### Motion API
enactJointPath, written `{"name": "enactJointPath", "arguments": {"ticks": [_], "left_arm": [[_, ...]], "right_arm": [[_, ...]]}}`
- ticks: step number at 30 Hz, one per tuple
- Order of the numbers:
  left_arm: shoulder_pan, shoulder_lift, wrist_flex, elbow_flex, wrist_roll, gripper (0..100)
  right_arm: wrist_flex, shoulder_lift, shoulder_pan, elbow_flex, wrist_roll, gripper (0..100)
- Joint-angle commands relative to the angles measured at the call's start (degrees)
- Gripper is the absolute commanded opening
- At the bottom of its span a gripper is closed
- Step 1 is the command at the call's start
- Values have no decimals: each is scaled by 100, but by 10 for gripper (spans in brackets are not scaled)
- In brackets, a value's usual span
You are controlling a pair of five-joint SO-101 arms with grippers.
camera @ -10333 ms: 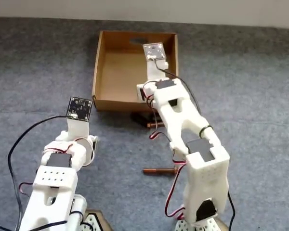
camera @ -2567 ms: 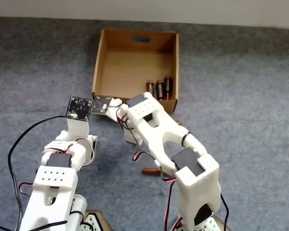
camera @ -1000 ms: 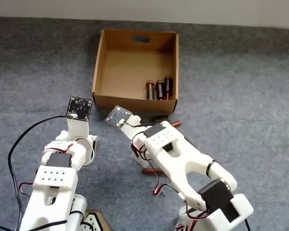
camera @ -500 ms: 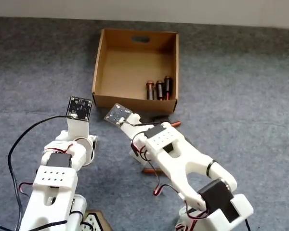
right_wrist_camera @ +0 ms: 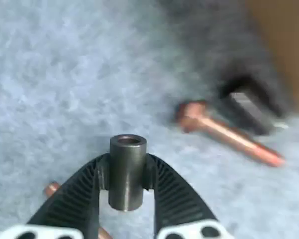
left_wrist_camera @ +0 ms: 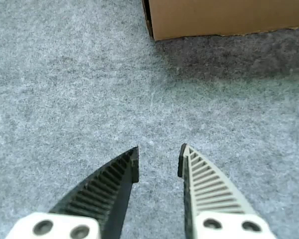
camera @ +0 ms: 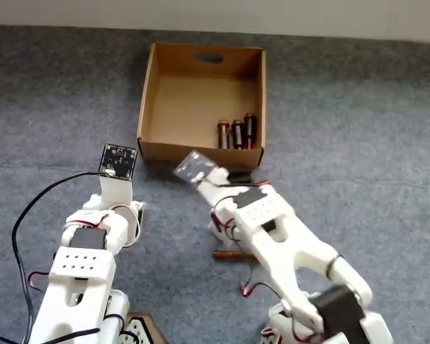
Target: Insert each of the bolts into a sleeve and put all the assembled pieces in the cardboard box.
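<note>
Grey carpet (camera: 358, 143), pale wall (camera: 272, 14) behind

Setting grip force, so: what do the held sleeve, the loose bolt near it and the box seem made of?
Sleeve: likely steel, dark grey with a dull sheen and a hollow bore.
Bolt: metal with a copper-coloured finish, perhaps plating; smooth and shiny.
Cardboard box: plain brown cardboard, matte, with thin walls.

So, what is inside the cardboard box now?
Inside the cardboard box three assembled pieces lie side by side by its right wall, toward the arms. Its near wall hides a strip of floor.
</note>
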Motion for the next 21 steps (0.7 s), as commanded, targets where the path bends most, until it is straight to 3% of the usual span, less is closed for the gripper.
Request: {"name": "enactJointPath", "arguments": {"ticks": [1,6,11,21], "left_arm": [[-40,-13,-70,-66,18,148],[-31,13,-35,-198,18,150],[180,13,1011,-989,-264,151],[2905,13,2760,-2176,-1363,152]], "right_arm": [[409,-1789,637,-84,-18,6],[822,-3670,1640,233,-624,6],[549,-4558,2149,1156,-1152,6],[-295,-5596,3776,2633,-2382,6]]}}
